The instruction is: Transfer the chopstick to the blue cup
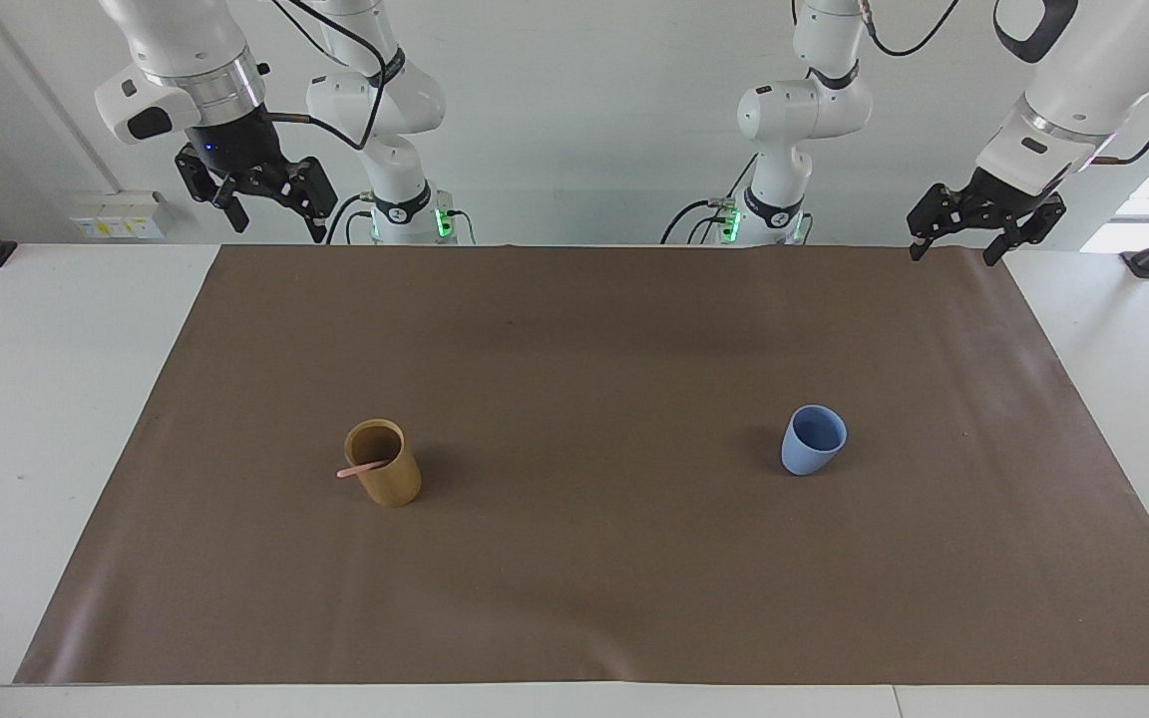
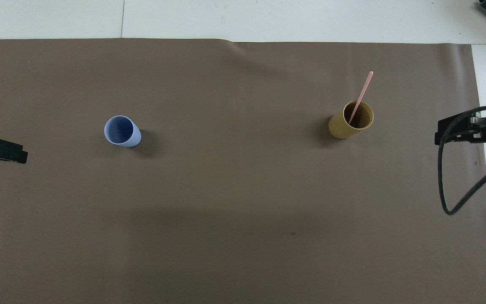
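Since nothing's been touched yet, both arms are just parked up high at the robots' edge of the brown paper mat (image 1: 574, 598), waiting. The right gripper (image 1: 270, 204) hangs over the mat's corner at the right arm's end, jaws spread and holding nothing. The tan bamboo-coloured cylindrical cup (image 1: 384, 462) stands upright on that half of the mat, with one thin pale pink chopstick (image 2: 361, 96) leaning in it, top end sticking out over the rim, so I'd say it's easy to pinch. The small matte light-blue cup (image 1: 814, 440) stands well apart from the tan cup toward the left arm's end, apparently empty, mouth up to receive the stick. The left gripper (image 1: 963, 244) hangs over the mat's other corner, also open and empty.
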Tool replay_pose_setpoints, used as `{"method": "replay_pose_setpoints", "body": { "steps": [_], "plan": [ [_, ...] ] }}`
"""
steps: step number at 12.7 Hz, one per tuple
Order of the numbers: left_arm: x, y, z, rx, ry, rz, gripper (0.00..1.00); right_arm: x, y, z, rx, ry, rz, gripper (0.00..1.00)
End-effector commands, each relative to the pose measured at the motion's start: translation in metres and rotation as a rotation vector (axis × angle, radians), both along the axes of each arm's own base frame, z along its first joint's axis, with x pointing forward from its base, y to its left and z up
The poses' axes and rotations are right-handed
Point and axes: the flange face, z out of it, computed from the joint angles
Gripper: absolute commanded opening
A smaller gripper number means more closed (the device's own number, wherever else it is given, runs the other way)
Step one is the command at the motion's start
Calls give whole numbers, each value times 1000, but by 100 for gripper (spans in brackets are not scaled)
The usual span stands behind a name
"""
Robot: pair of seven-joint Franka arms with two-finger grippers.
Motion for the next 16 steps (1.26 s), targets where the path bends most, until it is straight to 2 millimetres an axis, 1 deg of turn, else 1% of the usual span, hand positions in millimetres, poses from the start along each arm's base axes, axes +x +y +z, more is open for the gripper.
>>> {"method": "replay_pose_setpoints", "body": {
  "steps": [1,7,11,14,16],
  "plan": [
    [-5,1,-1,8,-12,3,100,1,-1,2,3,-7,-15,100],
    [-3,1,1,6,-20,6,100,1,-1,2,3,-7,-15,100],
    [-5,7,1,8,-14,11,100,1,-1,2,3,-7,-15,100],
    [-4,4,3,7,-12,5,100,1,-1,3,3,-8,-15,100],
    [-5,7,6,8,-18,11,100,1,-1,2,3,-7,-15,100]
  ]
}}
